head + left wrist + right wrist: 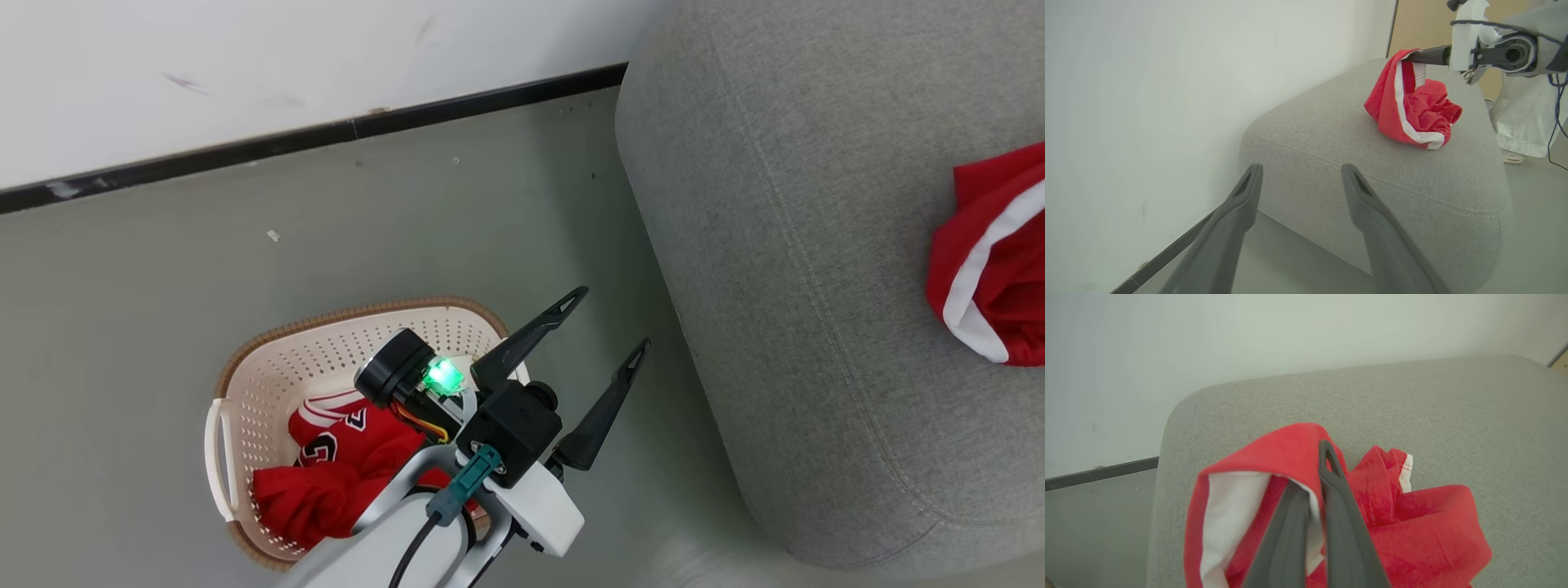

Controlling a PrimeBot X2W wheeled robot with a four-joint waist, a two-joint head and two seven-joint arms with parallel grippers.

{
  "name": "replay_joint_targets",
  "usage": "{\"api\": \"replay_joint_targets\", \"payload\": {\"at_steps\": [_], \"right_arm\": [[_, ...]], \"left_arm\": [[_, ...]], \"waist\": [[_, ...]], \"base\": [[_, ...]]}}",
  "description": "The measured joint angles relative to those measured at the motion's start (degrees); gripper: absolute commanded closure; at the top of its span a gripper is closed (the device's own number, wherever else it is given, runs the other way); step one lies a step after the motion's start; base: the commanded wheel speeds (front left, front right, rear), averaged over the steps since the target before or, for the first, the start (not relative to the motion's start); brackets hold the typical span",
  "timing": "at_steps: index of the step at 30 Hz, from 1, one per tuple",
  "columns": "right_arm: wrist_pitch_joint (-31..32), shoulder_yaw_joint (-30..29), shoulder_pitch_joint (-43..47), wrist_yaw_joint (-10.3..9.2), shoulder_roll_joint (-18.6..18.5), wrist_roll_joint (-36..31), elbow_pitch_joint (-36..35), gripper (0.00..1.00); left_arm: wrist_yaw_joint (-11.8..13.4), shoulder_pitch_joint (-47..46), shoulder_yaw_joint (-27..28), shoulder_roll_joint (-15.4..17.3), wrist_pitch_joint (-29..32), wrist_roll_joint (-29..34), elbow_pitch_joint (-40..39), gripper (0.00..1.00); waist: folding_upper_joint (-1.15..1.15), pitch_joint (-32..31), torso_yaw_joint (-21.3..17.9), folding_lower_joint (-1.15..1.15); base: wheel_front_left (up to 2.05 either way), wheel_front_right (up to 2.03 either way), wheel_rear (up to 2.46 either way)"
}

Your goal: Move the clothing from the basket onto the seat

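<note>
Letting go is the move: right gripper (1312,473) pinches the shorts (1412,110), touching the seat (775,245) (lift clear after). Left gripper (612,318) hangs spread, empty; jersey (351,449) sits in the basket (326,318), left.

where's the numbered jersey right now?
Head view, lower left: the jersey lies inside the basket on the floor, left of the seat, partly hidden by the open left gripper and its wrist.
</note>
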Motion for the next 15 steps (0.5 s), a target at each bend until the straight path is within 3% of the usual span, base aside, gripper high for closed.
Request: {"api": "replay_joint_targets", "payload": {"at_steps": [7, 8, 9, 11, 12, 13, 15], "right_arm": [[-1.62, 0.49, 2.25, 0.0, 3.25, -0.07, 2.98, 1.0], [-1.65, 0.49, 2.59, 0.0, 3.53, -0.08, 3.13, 0.94], [-1.9, 0.4, 2.82, 0.0, 3.83, -0.07, 3.35, 0.75], [-2.63, -0.01, 2.83, 0.0, 4.78, -0.07, 3.99, 0.5], [-2.7, -0.09, 2.86, 0.0, 5.15, -0.07, 4.13, 0.5], [-2.75, -0.14, 2.9, 0.0, 5.33, -0.08, 4.2, 0.03], [-2.9, -0.23, 3.67, 0.0, 5.49, -0.27, 4.04, 0.0]], "left_arm": [[-0.56, -1.28, -0.01, 0.18, 0.01, 0.01, -0.05, 0.0], [-0.56, -1.44, -0.01, 0.19, 0.01, 0.02, -0.05, 0.0], [-0.56, -1.68, 0.03, 0.3, 0.0, 0.04, -0.03, 0.0], [-0.99, -2.01, 0.38, 0.67, -0.07, 0.09, 0.32, 0.0], [-0.99, -2.01, 0.47, 0.8, -0.08, 0.08, 0.52, 0.0], [-0.99, -2.01, 0.54, 0.91, -0.09, 0.08, 0.67, 0.0], [-1.04, -2.01, 0.54, 0.88, -0.16, -0.03, 1.24, 0.0]], "waist": [[0.0, 2.54, 0.49, 0.0], [0.0, 2.85, 0.53, 0.0], [0.0, 3.15, 0.56, 0.0], [0.0, 3.44, 0.49, 0.0], [0.0, 3.45, 0.42, 0.0], [0.0, 3.44, 0.35, 0.0], [0.0, 3.31, 0.11, 0.0]], "base": [[0.0, 0.0, 0.0], [0.0, 0.0, 0.0], [0.0, 0.0, 0.0], [0.0, 0.0, 0.0], [0.0, 0.0, 0.0], [0.0, 0.0, 0.0], [0.0, 0.0, 0.0]]}}
